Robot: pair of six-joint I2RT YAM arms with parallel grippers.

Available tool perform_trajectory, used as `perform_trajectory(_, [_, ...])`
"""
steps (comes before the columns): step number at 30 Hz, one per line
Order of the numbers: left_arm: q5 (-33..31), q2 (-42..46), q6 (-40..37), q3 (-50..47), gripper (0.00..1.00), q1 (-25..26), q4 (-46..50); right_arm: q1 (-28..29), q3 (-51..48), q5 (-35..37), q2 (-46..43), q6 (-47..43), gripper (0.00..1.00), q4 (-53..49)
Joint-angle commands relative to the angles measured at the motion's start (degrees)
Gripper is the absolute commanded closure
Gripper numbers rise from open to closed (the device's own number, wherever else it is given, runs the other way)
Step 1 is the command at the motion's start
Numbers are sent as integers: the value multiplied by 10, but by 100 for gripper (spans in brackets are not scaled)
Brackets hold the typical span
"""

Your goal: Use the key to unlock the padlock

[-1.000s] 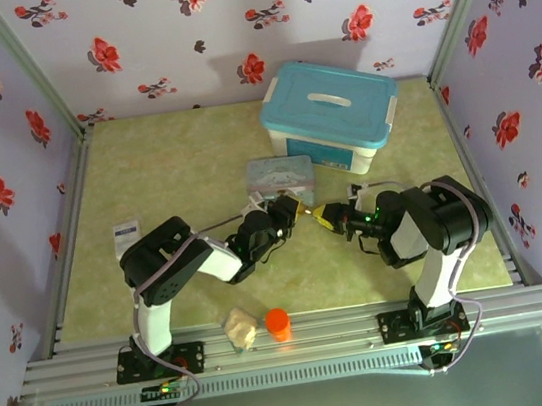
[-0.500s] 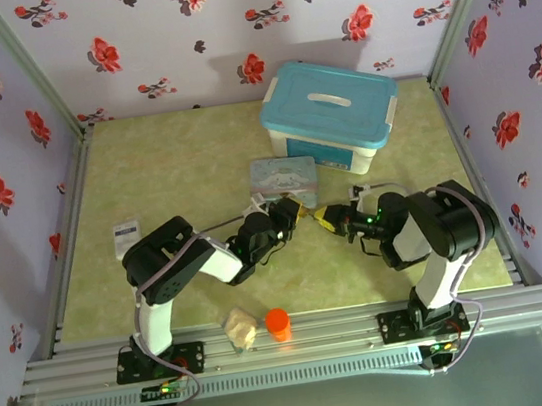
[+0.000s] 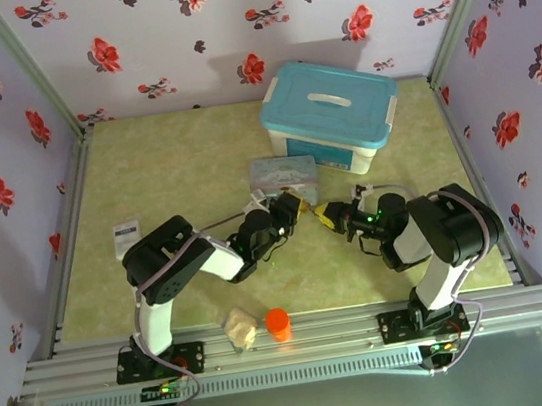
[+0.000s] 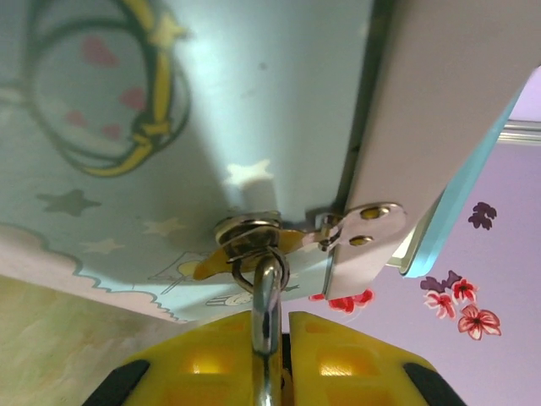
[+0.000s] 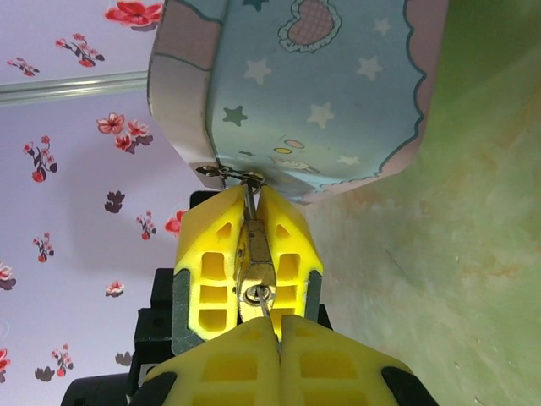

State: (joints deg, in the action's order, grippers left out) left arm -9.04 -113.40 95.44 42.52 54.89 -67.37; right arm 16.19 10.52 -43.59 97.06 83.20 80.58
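Observation:
The brass padlock [image 5: 257, 256] hangs by its grey shackle [image 4: 267, 298] from the hasp ring of the pale blue cartoon tin [image 4: 254, 101]. My left gripper [image 4: 275, 331] is shut on the padlock, its yellow fingers [image 5: 211, 262] on both sides of the brass body. My right gripper [image 5: 279, 338] is shut on the key [image 5: 265, 307], a thin grey sliver whose tip sits in the keyhole on the padlock's underside. In the top view the left gripper [image 3: 290, 210] and the right gripper [image 3: 324, 216] meet nose to nose just in front of the tin [image 3: 280, 173].
A white storage box with a blue lid [image 3: 329, 114] stands right behind the tin. An orange cylinder [image 3: 278, 323] and a beige lump [image 3: 239, 327] sit at the near edge between the arm bases. A white card [image 3: 127, 233] lies to the left. Flowered walls close three sides.
The right arm's elbow has shifted slightly rightward while its gripper stays at the padlock. The left arm and the tin have hardly moved.

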Motion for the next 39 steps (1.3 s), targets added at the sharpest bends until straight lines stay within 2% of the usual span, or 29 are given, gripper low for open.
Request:
perform_trajectory(1, [59,7,6,55,100,27,-83,15,3,49,2,12,100,-12])
perform_trajectory(11, [63,2,15,64,100,29,-81,13,25,65,-28,27,100,-12])
perform_trajectory(18, [58,20,-7,34,100,26,-79,-8,18,50,-4,18,100,-12])
perform_trajectory(30, [63,-3,-9,27,100,24,-78,-18,11,31,18,9,100,-12])
perform_trajectory(39, [68,-17,-17,21,100,19,-75,-28,8,1,-6,7,100,-12])
